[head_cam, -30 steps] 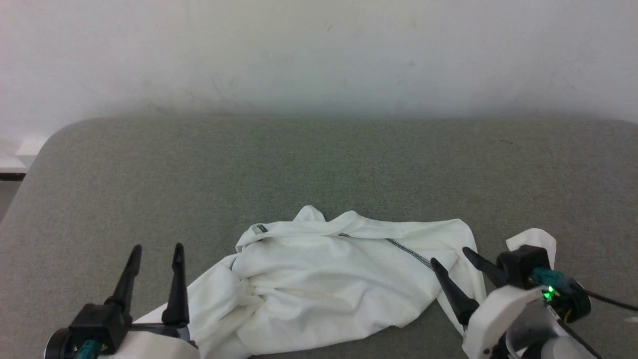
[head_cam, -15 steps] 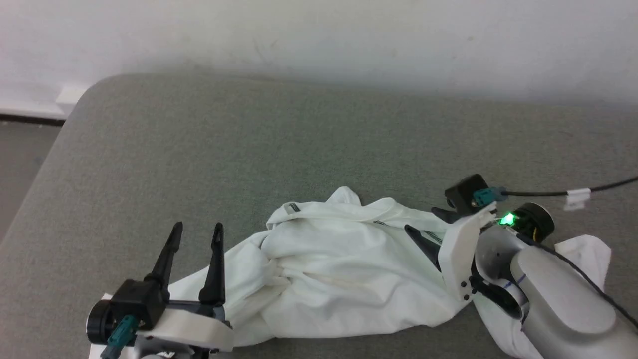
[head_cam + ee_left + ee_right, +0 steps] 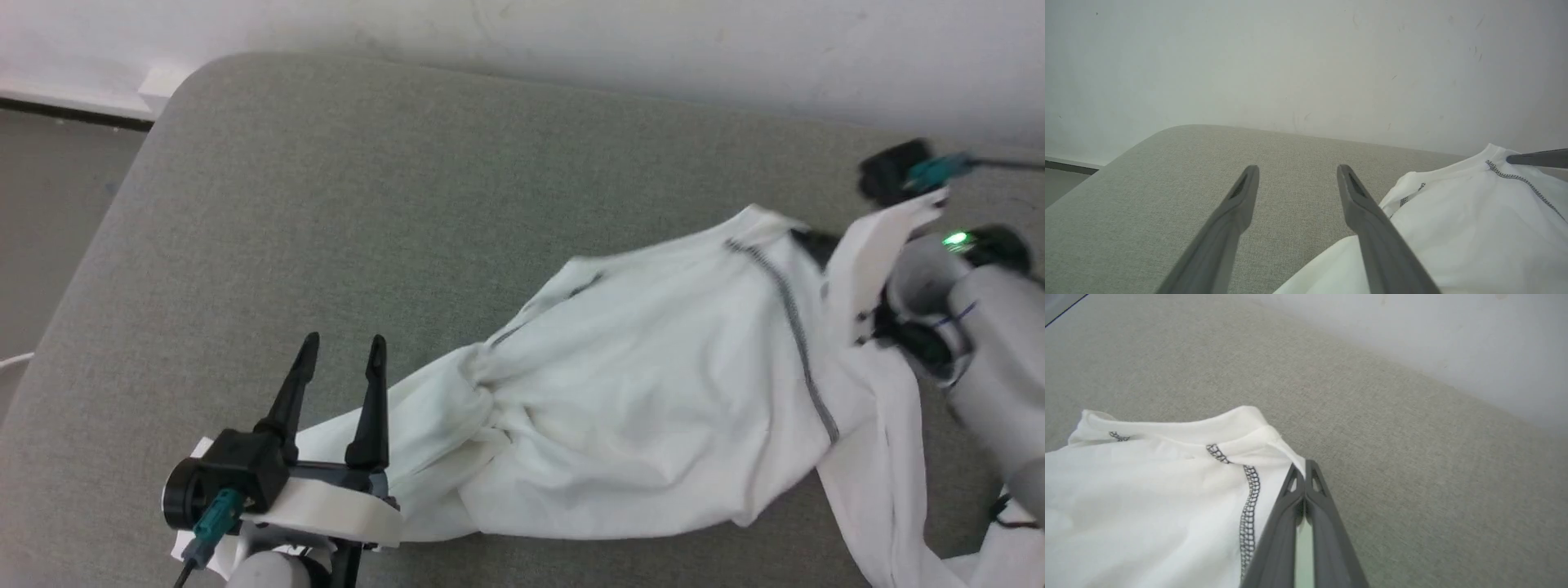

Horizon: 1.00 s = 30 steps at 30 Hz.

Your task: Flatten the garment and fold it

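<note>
The white garment (image 3: 653, 392) lies stretched across the grey-green cushioned surface, from lower left to upper right in the head view. Dark zigzag stitching (image 3: 796, 335) runs down its shoulder seam. My right gripper (image 3: 810, 243) is shut on the fabric's edge by the ribbed neck, and its closed fingertips (image 3: 1303, 467) pinch a fold of the garment (image 3: 1147, 490) beside the stitching. My left gripper (image 3: 344, 343) stands open at the lower left, just above the garment's crumpled lower end, with nothing between its fingers (image 3: 1241, 204). The garment (image 3: 1453, 232) rises to its right.
The padded surface (image 3: 408, 180) has a rounded corner at the upper left, with floor (image 3: 49, 204) beyond its left edge. A white wall (image 3: 571, 33) runs along the back. A dark cable (image 3: 1000, 163) trails from my right wrist.
The head camera has tilted and turned. My right gripper reached onto the garment, shut on its neck edge and pulled it up and to the right, stretching it. The left gripper stays open.
</note>
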Available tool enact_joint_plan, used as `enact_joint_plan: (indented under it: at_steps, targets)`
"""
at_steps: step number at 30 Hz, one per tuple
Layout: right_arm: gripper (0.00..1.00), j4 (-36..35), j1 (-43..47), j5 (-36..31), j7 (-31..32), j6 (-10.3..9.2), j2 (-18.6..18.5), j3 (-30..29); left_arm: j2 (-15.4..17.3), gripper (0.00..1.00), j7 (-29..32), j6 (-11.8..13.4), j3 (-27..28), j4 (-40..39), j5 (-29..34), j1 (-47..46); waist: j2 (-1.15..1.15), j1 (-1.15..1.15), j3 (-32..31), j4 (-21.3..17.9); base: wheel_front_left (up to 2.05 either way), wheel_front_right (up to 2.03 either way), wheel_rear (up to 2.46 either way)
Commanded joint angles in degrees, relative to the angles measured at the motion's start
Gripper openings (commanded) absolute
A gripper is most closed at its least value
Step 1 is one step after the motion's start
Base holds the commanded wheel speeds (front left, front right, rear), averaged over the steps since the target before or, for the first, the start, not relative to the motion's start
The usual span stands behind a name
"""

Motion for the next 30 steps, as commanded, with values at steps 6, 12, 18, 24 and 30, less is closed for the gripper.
enact_joint_plan:
  at_steps: [6, 12, 18, 24, 30]
  targets:
    - [0.00, 11.44, -4.84, 2.96, -3.28, -0.06, -3.02, -7.14, -2.00, 1.00, -0.26, -1.47, 0.13, 0.62, 2.00, -2.48, 0.00, -0.01, 3.61, 1.43, 0.00, 0.00, 0.00]
    - [1.00, 17.86, -4.15, 3.35, -9.88, -0.06, -2.18, -9.63, -3.04, 1.00, -0.27, -2.03, 1.36, 1.67, 3.00, -3.07, 0.00, -0.01, 4.01, 0.45, 0.00, 0.00, 0.00]
    - [1.00, 16.71, -1.21, 1.65, -24.10, -0.06, -0.64, -10.10, -2.84, 1.00, -0.27, -2.58, 3.07, 2.97, 3.89, -2.78, 0.00, -0.01, 1.53, -2.57, 0.00, 0.00, 0.00]
    - [1.00, 11.95, 3.89, -5.23, -30.85, -0.06, 0.93, -13.08, -1.45, 1.00, -0.27, -2.59, 4.78, 4.69, 4.25, -1.16, 0.00, -0.01, -2.94, -6.84, 0.00, 0.00, 0.00]
    - [1.00, -2.84, 17.93, -14.82, -30.97, -0.06, 4.89, -23.79, -0.32, 1.00, 0.20, -2.23, 5.45, 5.81, 3.99, 0.89, 0.00, -0.01, -6.68, -10.45, 0.00, 0.00, 0.00]
